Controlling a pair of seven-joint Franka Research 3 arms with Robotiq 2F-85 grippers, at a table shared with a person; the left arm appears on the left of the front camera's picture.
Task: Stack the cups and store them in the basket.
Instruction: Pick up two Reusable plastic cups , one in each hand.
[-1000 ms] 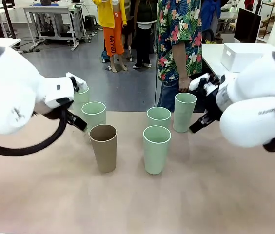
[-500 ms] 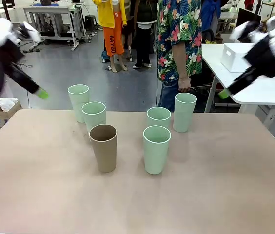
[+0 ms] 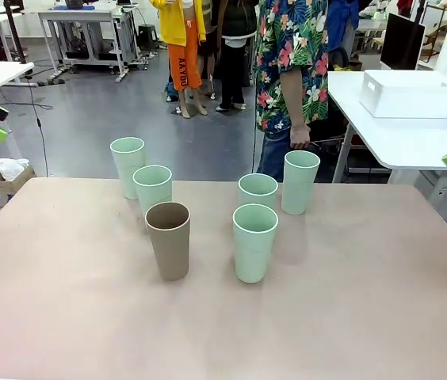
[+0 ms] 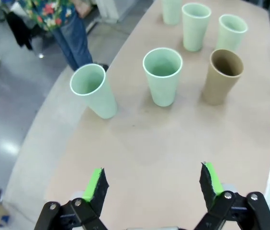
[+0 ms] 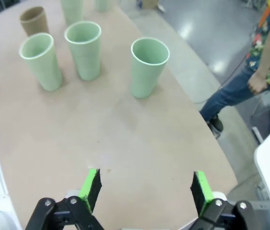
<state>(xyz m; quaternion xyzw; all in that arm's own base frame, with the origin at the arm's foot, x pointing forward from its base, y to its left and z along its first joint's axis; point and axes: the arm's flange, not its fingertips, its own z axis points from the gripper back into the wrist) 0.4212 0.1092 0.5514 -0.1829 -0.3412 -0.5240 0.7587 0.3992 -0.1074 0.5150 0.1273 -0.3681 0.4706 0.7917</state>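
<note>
Mostly cropped at the front view's edges, left gripper (image 4: 151,175) and right gripper (image 5: 146,177) gape wide.

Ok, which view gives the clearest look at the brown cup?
The front view: the brown cup stands upright near the table's middle, whole, close and unobstructed, with its open mouth visible. The left wrist view shows it whole too, but from above and leaning. The right wrist view has it small, in the far corner.
</note>
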